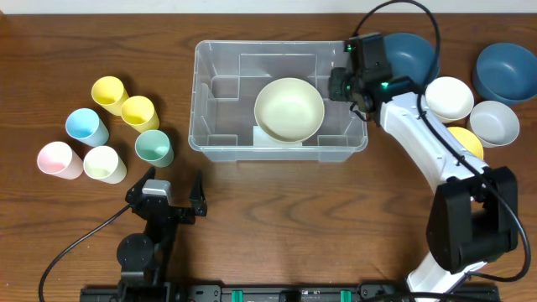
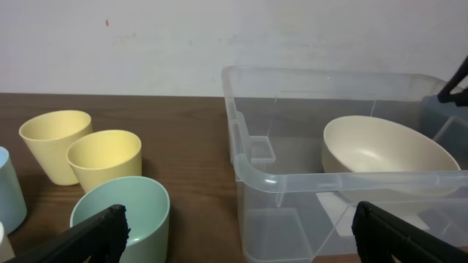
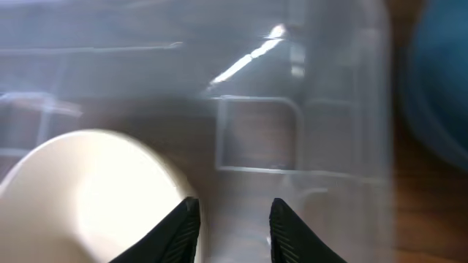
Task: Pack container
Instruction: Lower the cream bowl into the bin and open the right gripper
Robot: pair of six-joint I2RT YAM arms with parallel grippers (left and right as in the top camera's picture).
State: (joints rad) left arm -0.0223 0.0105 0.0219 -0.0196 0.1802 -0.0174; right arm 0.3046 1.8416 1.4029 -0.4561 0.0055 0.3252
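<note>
The container [image 1: 201, 101] is a large clear bin standing at the table's middle back. Inside it lies a cream bowl [image 1: 289, 109], mouth up, over the white label. My right gripper [image 1: 340, 84] hangs above the bin's right end, beside the bowl's rim. In the right wrist view its fingers [image 3: 232, 208] stand apart with nothing between them, the cream bowl [image 3: 80, 190] just to their left. My left gripper [image 1: 168, 191] rests open near the front left, holding nothing. From the left wrist, the container [image 2: 307, 179] and bowl [image 2: 387, 153] lie ahead to the right of the open left gripper [image 2: 238, 219].
Several cups cluster left of the bin: two yellow [image 1: 109, 92] [image 1: 139, 112], blue [image 1: 86, 127], pink [image 1: 57, 158], cream [image 1: 104, 164], green [image 1: 153, 148]. At the right stand two dark blue bowls [image 1: 507, 71] [image 1: 411, 52], a white bowl [image 1: 449, 97], a grey bowl [image 1: 494, 122] and a yellow one [image 1: 466, 139].
</note>
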